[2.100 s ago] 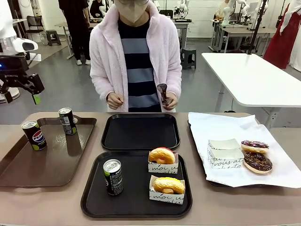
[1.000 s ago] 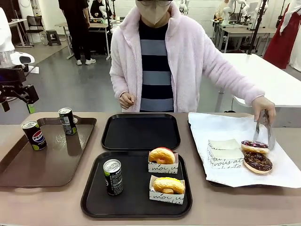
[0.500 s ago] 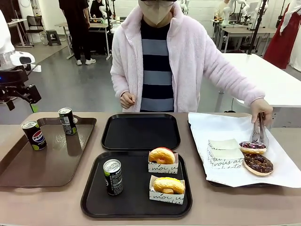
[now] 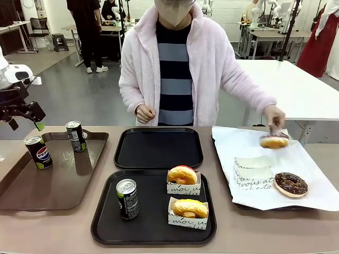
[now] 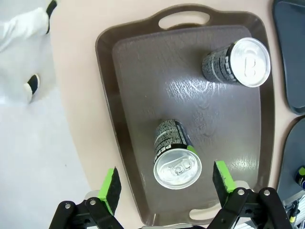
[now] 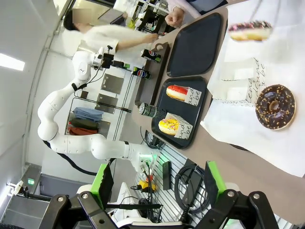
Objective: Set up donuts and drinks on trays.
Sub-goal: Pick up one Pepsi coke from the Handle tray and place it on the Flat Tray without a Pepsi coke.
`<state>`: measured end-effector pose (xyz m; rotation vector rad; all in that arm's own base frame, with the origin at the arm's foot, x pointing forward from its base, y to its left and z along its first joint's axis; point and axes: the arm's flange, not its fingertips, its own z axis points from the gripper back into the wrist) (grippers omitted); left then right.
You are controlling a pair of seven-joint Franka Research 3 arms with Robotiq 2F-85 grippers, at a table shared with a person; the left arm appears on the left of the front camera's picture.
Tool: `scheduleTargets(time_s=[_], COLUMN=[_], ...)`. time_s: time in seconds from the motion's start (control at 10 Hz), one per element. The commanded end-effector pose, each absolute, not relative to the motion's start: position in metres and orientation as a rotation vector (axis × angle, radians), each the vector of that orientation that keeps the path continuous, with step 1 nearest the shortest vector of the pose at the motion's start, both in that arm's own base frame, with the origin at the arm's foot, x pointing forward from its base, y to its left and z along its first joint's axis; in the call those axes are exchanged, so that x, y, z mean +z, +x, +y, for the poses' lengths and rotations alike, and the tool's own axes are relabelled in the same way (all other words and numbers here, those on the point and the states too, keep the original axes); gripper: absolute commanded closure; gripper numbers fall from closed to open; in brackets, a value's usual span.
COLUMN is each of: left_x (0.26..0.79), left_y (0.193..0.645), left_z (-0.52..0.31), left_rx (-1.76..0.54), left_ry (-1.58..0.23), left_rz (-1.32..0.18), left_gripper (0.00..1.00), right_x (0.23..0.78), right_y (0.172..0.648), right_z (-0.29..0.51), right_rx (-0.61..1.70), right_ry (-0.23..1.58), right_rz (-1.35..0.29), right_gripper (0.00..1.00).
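Two donuts, a red-iced donut (image 4: 182,174) and a yellow-iced donut (image 4: 189,207), are already sitting with a drink can (image 4: 127,198) on the near black tray (image 4: 103,211) at 6 o'clock, while the far black tray (image 4: 159,151) toward 12 o'clock is lying bare. The change is happening at 3 o'clock. The sprinkled donut (image 4: 274,141), which was lying on the paper-lined tray (image 4: 233,138) half a second ago, is now hanging in the air just under the person's hand (image 4: 274,116). That is leaving the chocolate donut (image 4: 290,183) alone there near the spare paper holders (image 4: 252,170). I am reading this as the second tray's filling getting under way. At 9 o'clock the left gripper (image 5: 167,180) is still hovering over the brown tray (image 4: 53,185), spread wide and empty, with a can top (image 5: 175,168) showing between its green pads (image 5: 110,183), well below them. The Pepsi can (image 4: 38,152) and the green-marked can (image 4: 76,136) are standing untouched. The bare tray is lacking a drink, so I am expecting a descent onto that can next. The right gripper (image 6: 157,180) is hanging released too, holding nothing, well apart from the trays.
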<state>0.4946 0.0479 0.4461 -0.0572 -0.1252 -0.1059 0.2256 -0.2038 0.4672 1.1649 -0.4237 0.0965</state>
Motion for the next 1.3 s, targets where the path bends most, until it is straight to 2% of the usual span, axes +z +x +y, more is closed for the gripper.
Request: scheduleTargets(time_s=[0.0, 0.8, 1.2], left_x=[0.441, 0.396, 0.382], left_y=[0.486, 0.493, 0.491], left_z=[0.044, 0.029, 0.028], left_rx=[-0.095, -0.057, -0.026], left_ry=[-0.065, 0.033, 0.035], left_rz=[-0.104, -0.094, -0.044], left_gripper=[0.00, 0.00, 0.00], right_x=[0.469, 0.469, 0.469], right_y=[0.228, 0.228, 0.228], right_z=[-0.205, -0.205, -0.205], right_rx=[0.109, 0.109, 0.109], right_ry=[1.189, 1.189, 1.189], right_rz=[-0.449, -0.449, -0.449], right_gripper=[0.00, 0.00, 0.00])
